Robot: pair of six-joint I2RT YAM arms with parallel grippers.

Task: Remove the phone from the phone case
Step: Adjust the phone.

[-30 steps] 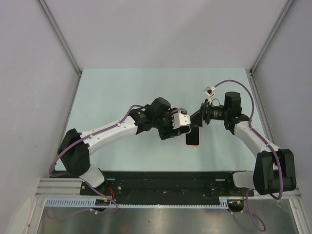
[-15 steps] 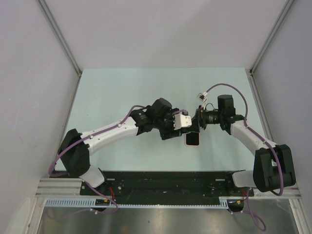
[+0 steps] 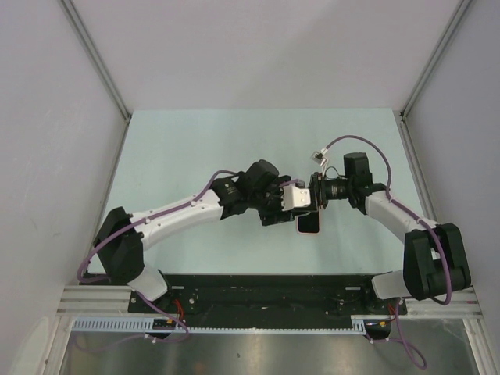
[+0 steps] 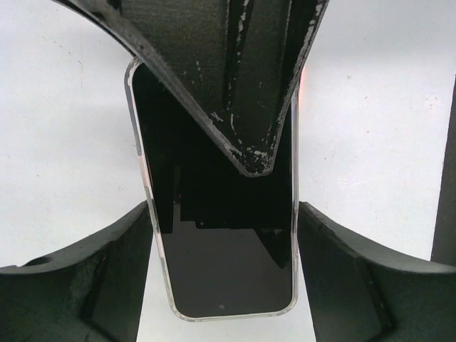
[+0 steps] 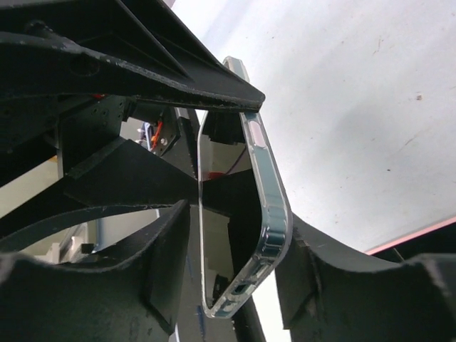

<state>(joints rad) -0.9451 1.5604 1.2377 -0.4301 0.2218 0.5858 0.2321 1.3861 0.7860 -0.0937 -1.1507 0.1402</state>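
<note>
Black fingers (image 4: pixel 85 285) of the left gripper (image 4: pixel 222 242) were seen pressed against both long edges of the phone (image 4: pixel 228 285), clamping it across its width. Right gripper (image 5: pixel 239 263) was set with jaws part-way apart, one finger at the screen side and one at the back of the clear case (image 5: pixel 274 214); firm contact could not be told. Case was noted still on the phone. Phone was found between the two grippers near the middle of the table (image 3: pixel 195 148), dark screen up; whether resting or lifted was not made out.
</note>
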